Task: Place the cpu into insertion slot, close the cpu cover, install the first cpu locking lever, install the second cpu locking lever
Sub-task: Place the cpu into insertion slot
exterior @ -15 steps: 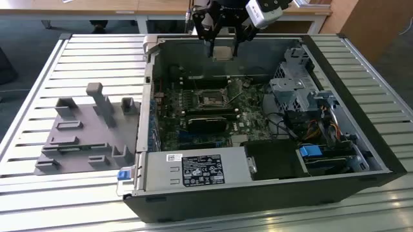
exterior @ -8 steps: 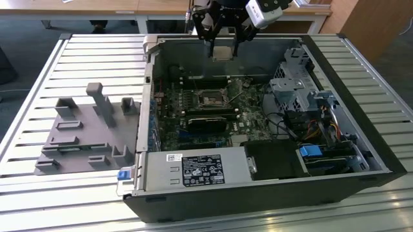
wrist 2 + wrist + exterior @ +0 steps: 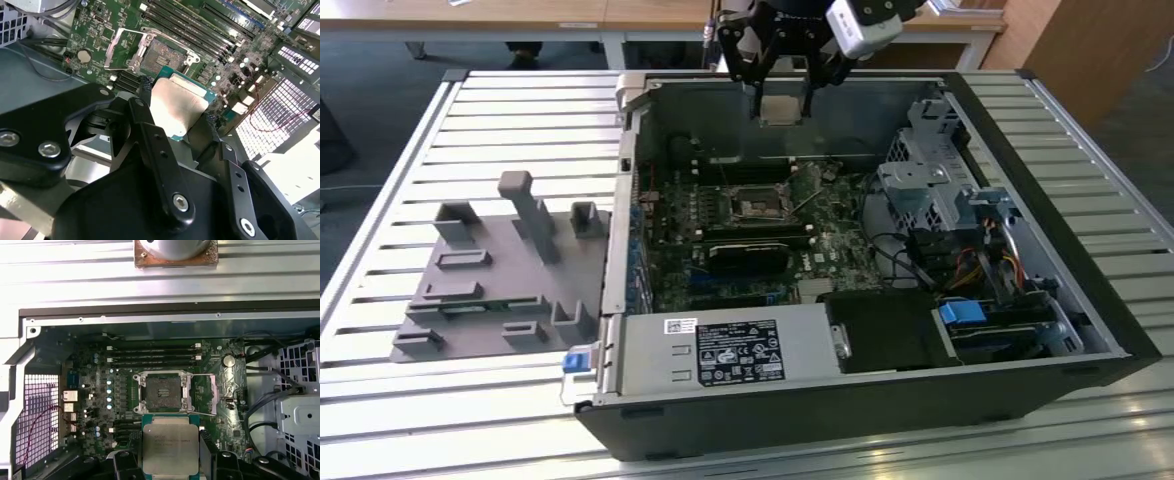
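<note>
While well clear of the open insertion slot [image 3: 161, 392] — tool [image 3: 170, 436] clenched on the cpu [image 3: 168, 450], fingers [image 3: 206, 447] at opposite edges.

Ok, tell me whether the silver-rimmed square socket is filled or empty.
Empty: the dark square socket lies bare; the pale silvery square chip is clamped in the black gripper.

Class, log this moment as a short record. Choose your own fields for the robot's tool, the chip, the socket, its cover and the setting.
tool: gripper, shut on the chip, raised over the open case
held item: cpu, gripped at two opposite edges, metal top showing, not yet in the socket
socket: insertion slot, empty, on the green board
cover: cpu cover, swung open beside the slot
setting: computer case lying on a slatted table; grey fixture at the exterior view's left
</note>
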